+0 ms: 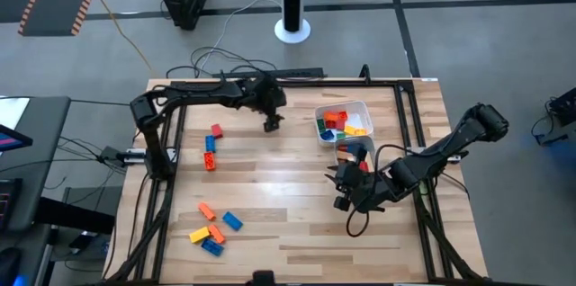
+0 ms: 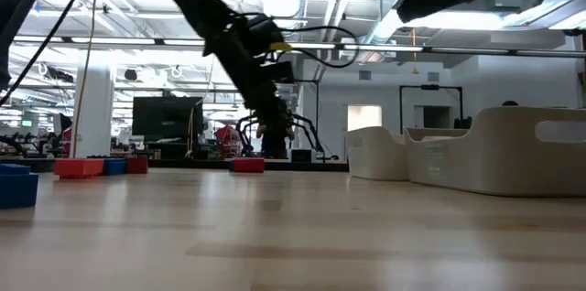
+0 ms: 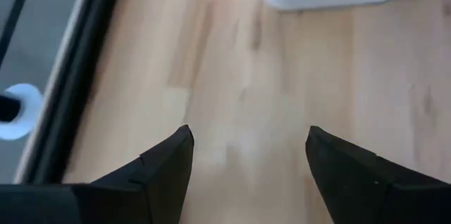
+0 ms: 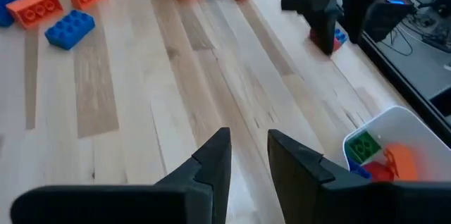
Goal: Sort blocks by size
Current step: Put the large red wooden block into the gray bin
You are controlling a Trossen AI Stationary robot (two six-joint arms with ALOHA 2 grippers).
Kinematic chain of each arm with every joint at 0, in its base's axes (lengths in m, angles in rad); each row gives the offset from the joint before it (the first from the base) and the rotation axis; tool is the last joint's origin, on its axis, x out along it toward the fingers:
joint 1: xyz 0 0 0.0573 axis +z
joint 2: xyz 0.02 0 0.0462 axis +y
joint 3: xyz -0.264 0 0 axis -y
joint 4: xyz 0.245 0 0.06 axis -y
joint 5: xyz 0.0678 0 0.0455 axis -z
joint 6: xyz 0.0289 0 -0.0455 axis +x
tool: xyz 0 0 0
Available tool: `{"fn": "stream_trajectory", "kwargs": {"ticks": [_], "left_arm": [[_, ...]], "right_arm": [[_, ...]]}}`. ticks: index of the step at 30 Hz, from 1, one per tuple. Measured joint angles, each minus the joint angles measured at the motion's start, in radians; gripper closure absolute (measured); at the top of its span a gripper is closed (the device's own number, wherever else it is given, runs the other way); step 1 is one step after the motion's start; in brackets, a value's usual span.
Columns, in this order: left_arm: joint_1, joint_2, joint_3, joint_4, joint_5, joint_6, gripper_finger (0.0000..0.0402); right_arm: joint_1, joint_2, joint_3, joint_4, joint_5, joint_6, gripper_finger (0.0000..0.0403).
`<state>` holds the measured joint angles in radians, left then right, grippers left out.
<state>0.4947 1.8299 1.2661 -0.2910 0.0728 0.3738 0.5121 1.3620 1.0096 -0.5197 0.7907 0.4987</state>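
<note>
Loose blocks lie on the wooden table: a red (image 1: 216, 130), a blue (image 1: 210, 143) and an orange one (image 1: 210, 160) at the left, and a cluster (image 1: 212, 230) near the front left. More blocks fill a white tub (image 1: 362, 106). My left gripper (image 1: 270, 122) hovers open left of the tub, fingers (image 3: 169, 175) wide apart with bare wood between them. A red block (image 2: 247, 165) lies on the table below it. My right gripper (image 1: 346, 187) hovers near the tub's front side, its fingers (image 4: 218, 157) a narrow gap apart, holding nothing.
A second, clear tub (image 1: 355, 151) stands just in front of the white one, next to my right gripper. A black frame (image 1: 409, 124) runs along the table's edges. Bare wood lies in the table's middle and front right.
</note>
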Motion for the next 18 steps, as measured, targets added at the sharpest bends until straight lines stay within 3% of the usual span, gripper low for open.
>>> {"fn": "stream_trajectory", "kwargs": {"ticks": [6, 18], "left_arm": [[0.099, -0.014, -0.044, -0.002, 0.014, 0.051, 0.0141], [0.223, -0.012, -0.171, 0.174, 0.058, 0.063, 0.0141]], "right_arm": [[0.003, -0.001, 0.0, 0.001, 0.005, 0.015, 0.028], [0.018, -0.001, 0.0, 0.006, 0.005, 0.028, 0.028]]}}
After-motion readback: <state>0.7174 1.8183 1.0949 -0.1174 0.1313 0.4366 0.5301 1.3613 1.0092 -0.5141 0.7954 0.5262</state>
